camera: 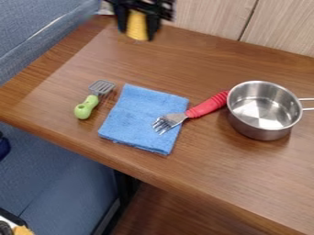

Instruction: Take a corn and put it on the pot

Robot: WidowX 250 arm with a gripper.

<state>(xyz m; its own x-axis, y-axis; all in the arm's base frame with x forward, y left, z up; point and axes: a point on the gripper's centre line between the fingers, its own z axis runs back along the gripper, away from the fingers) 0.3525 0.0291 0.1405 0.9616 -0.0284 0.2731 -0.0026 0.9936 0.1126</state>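
Clock dirs from view ctr, far side = 12.

1. Claw [137, 36], blk, qty 1. At approx 12 o'clock, by top edge of view, pointing down. Clenched on corn, w/ one finger each side.
2. Corn [137, 22], yellow, qty 1. Upright in claw, btwn fingers, lower end showing; exact ht over table [202, 172] n/k. Well apart from pot [260, 132].
3. Towel, blue [136, 112], folded, flat on table nr ctr, slightly to 9.
4. Spatula [86, 106], green hdl, grey slotted head. On table at 9 to 10, just beside towel; head twd 1, hdl twd 7.
5. Fork [205, 106], red ridged hdl, metal tines. Tines on towel, pointing twd 8; hdl twd 2, end at pot's 10 o'clock side, contact w/ pot n/k.
6. Pot, steel, upright on table at 3; hdl twd 3, cut by view edge.
7. Table, brown wood-grain, w/ near edge slanting from 9 to 5.
8. Panelling [211, 17], pale wood, behind table, 12 to 1.
9. Upholstery [46, 163], blue-grey, at 8; more at 10 to 11.
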